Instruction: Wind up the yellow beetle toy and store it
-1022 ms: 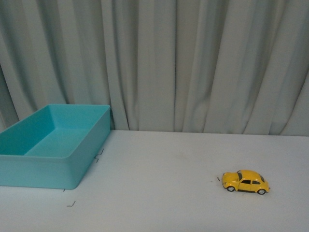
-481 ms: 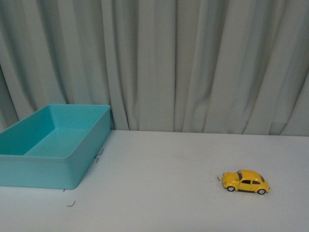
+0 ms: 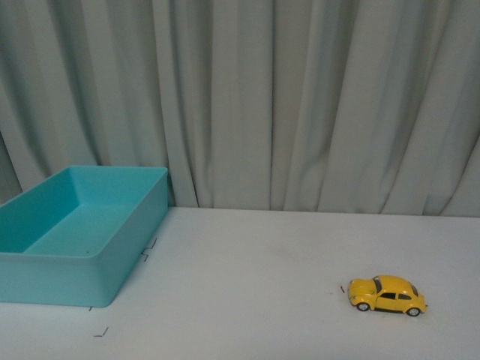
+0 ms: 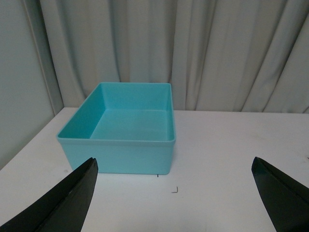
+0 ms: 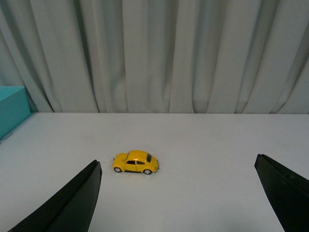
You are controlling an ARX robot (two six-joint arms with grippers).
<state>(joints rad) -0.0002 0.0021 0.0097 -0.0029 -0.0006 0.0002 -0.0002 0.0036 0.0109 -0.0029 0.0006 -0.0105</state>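
Yellow toy car (image 3: pixel 387 294) upright on its wheels, right side of white tabletop (image 3: pixel 255 277), teal bin (image 3: pixel 112 255) well apart at left, left pincer (image 4: pixel 174 162) spread wide, right pincer (image 5: pixel 178 159) spread wide facing the car

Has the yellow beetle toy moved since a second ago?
No. The yellow beetle toy stays beside the small table mark; the whole view shifted.
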